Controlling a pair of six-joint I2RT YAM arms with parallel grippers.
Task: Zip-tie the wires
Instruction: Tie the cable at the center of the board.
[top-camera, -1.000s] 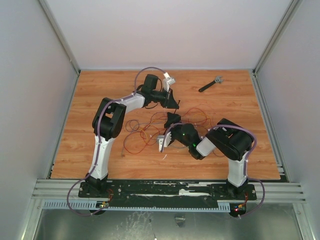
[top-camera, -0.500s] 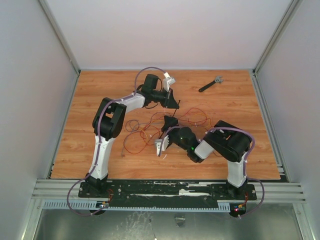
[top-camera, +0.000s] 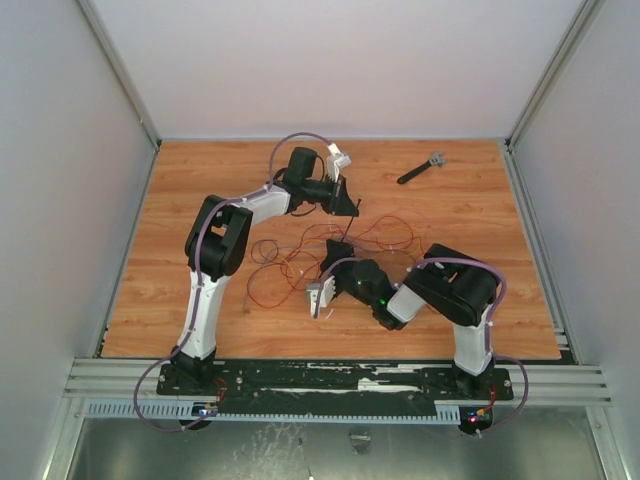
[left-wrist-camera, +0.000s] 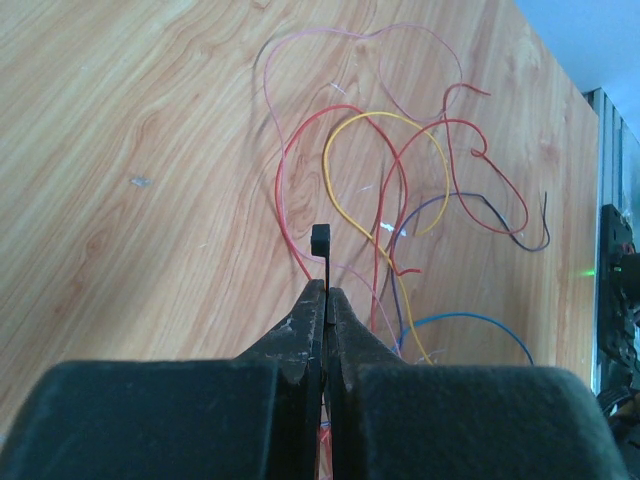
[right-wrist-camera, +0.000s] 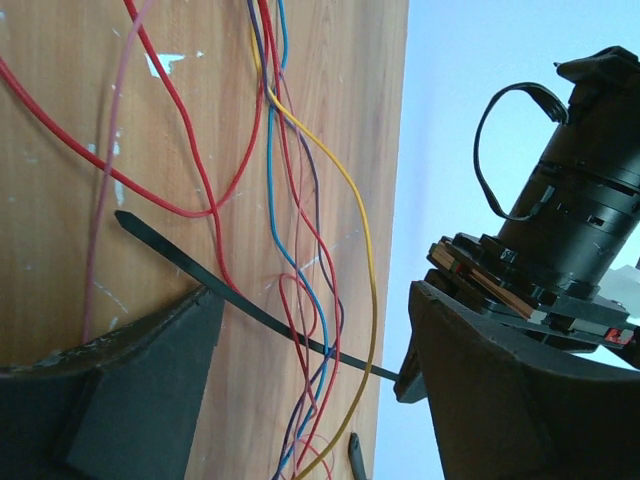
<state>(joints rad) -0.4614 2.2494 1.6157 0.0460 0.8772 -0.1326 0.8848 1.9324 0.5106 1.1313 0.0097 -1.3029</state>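
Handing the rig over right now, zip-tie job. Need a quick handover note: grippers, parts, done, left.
Left gripper: shut on the zip tie, head end poking out past the tips.
Right gripper: open, jaws either side of the tie's strip, not gripping it.
Wires: loose on the table, crossing the strip, unbundled.
Done: tie in hand.
Left: loop tie round wires, thread tail through head, pull tight.

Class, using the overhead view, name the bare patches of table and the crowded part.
Bare: the left strip of table beside the left arm; the far stretch between left gripper and black tool. Crowded: the centre, wires spread around the right gripper.
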